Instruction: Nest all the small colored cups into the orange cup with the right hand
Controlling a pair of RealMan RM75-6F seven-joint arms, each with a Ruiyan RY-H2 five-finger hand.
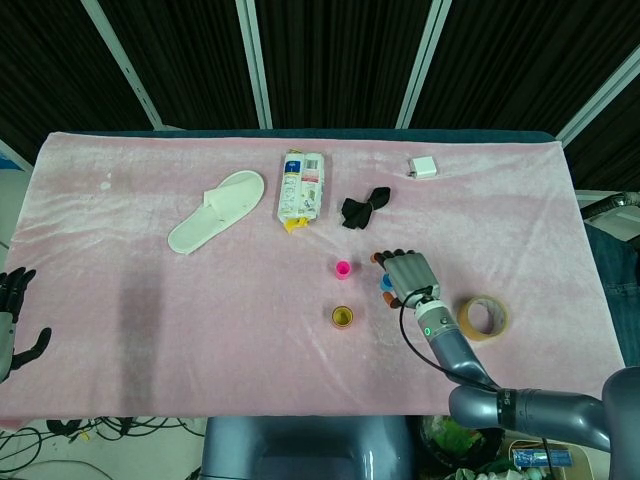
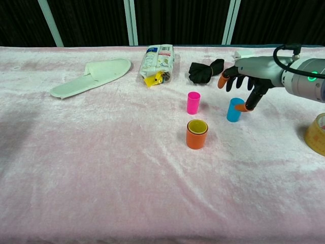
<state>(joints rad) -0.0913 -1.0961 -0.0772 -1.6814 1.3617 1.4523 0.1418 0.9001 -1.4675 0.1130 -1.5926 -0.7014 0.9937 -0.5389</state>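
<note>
The orange cup (image 1: 343,317) (image 2: 196,135) stands upright near the table's middle with a yellow cup nested in it. Behind it a pink cup (image 1: 343,268) (image 2: 193,102) stands alone. Further right is a blue cup (image 1: 386,284) (image 2: 234,110), partly hidden by my right hand in the head view. My right hand (image 1: 408,275) (image 2: 245,81) hovers just behind and right of the blue cup, fingers spread and holding nothing. One orange fingertip (image 2: 242,108) sits by the cup's right side; contact is unclear. My left hand (image 1: 10,310) hangs off the table's left edge, fingers apart and empty.
A white slipper (image 1: 216,210) (image 2: 91,74), a snack packet (image 1: 302,187) (image 2: 159,60) and a black cloth (image 1: 364,208) (image 2: 203,71) lie toward the back. A small white box (image 1: 423,167) sits far back right. A tape roll (image 1: 483,318) (image 2: 317,134) lies right of my hand.
</note>
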